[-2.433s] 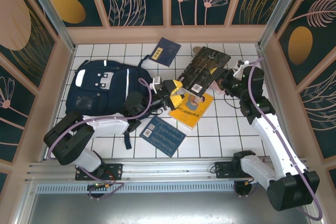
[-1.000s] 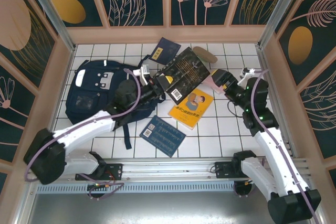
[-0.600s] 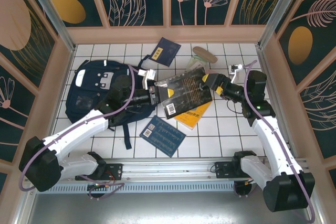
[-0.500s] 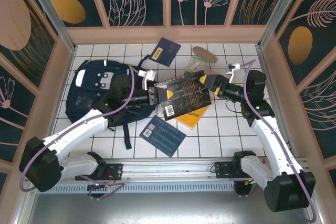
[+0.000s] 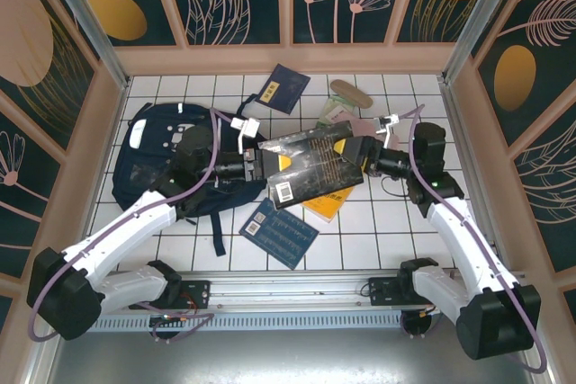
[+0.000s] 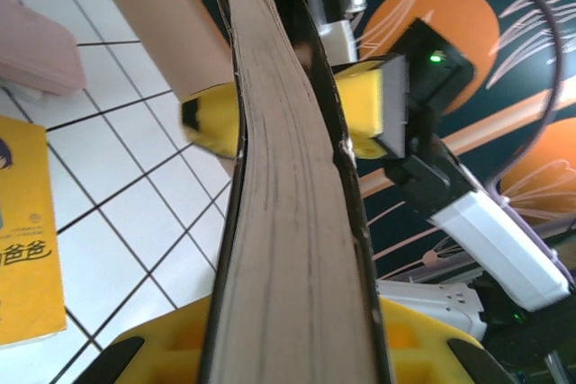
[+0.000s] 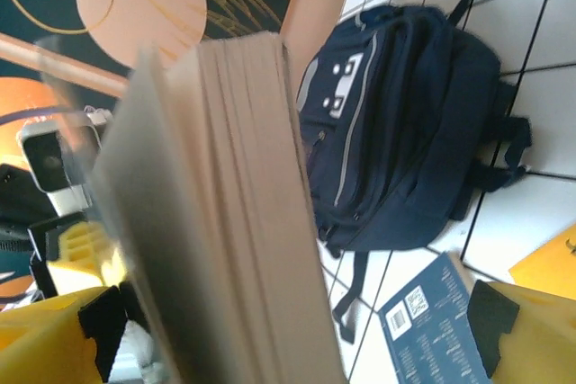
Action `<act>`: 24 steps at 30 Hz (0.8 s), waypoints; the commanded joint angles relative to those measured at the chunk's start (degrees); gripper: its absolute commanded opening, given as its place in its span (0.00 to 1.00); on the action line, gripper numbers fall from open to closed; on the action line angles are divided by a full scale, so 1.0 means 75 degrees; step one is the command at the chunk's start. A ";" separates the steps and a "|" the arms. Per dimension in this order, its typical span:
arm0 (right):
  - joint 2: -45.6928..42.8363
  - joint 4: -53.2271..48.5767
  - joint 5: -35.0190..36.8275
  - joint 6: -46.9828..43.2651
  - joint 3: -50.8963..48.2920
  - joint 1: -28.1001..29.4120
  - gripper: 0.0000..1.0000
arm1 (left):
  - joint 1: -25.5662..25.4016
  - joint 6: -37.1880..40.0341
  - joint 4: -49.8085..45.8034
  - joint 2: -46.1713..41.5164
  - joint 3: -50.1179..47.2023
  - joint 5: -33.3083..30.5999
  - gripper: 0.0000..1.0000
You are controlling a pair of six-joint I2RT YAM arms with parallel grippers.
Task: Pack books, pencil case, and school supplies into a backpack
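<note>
Mid-frame, left gripper (image 5: 270, 165) clamps the black book (image 5: 310, 170), right gripper (image 5: 346, 148) gapes around its far edge; yellow book (image 5: 331, 199) and blue book (image 5: 279, 233) lie unpacked beside the backpack (image 5: 148, 168)

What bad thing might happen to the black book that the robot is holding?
The left tool pinches the black book at one end, while the right tool stands open around the other end. It might tip or slip onto the yellow book below. The two tools are close and could bump. I see no opening in the backpack, so the book may just push its fabric.
</note>
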 commanded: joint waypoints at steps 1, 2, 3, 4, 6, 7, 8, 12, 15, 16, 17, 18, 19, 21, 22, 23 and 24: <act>-0.0040 0.0248 -0.0558 0.0088 -0.0030 0.0248 0.98 | 0.0042 0.0086 0.0662 -0.0290 0.0271 0.0234 0.00; -0.0064 0.0159 -0.0604 0.0050 0.0028 0.0304 0.98 | 0.0057 0.0092 0.0635 -0.0301 0.0272 0.0248 0.00; -0.0124 0.0212 -0.0779 0.0095 0.0037 0.0345 0.96 | 0.0063 0.0109 0.0629 -0.0289 0.0261 0.0265 0.00; -0.0178 0.0304 -0.0904 0.0175 0.0034 0.0354 0.94 | 0.0084 0.0133 0.0587 -0.0270 0.0259 0.0261 0.00; -0.0305 0.0508 -0.1062 0.0360 0.0055 0.0358 0.86 | 0.0104 0.0248 0.0396 -0.0172 0.0282 0.0260 0.00; -0.0388 0.0578 -0.1104 0.0423 0.0074 0.0362 0.81 | 0.0104 0.0362 0.0198 -0.0102 0.0316 0.0236 0.00; -0.0426 0.0580 -0.1116 0.0434 0.0107 0.0365 0.77 | 0.0100 0.0467 0.0023 -0.0043 0.0353 0.0180 0.00; -0.0517 0.0227 -0.0923 0.0227 0.0290 0.0355 0.54 | 0.0158 0.0793 -0.0697 0.0171 0.0582 0.0106 0.00; -0.0494 0.0471 -0.0966 0.0361 0.0167 0.0354 0.30 | 0.0189 0.0851 -0.0948 0.0299 0.0720 0.0062 0.00; -0.0500 0.0492 -0.0950 0.0334 0.0151 0.0349 0.22 | 0.0202 0.0898 -0.1056 0.0378 0.0779 0.0101 0.00; -0.0525 0.0453 -0.0913 0.0254 0.0151 0.0340 0.15 | 0.0196 0.0985 -0.1199 0.0431 0.0852 0.0080 0.00; -0.0534 0.0354 -0.0838 0.0187 0.0163 0.0320 0.06 | 0.0205 0.1147 -0.1505 0.0470 0.0939 -0.0108 0.00; -0.0564 0.0215 -0.0712 0.0083 0.0191 0.0281 0.00 | 0.0221 0.1359 -0.1953 0.0499 0.1078 -0.0419 0.00; -0.0656 -0.0159 -0.0331 -0.0189 0.0239 0.0121 0.00 | 0.0317 0.1832 -0.2980 0.0562 0.1458 -0.1402 0.39; -0.0721 -0.0427 -0.0025 -0.0323 0.0272 0.0025 0.00 | 0.0353 0.2030 -0.3506 0.0610 0.1612 -0.1983 0.52; -0.0760 -0.0697 0.0327 -0.0457 0.0296 -0.0080 0.00 | 0.0387 0.2189 -0.3895 0.0671 0.1731 -0.2461 0.58; -0.0781 -0.1075 0.0818 -0.0644 0.0296 -0.0247 0.00 | 0.0467 0.2388 -0.4575 0.0807 0.1914 -0.3339 0.65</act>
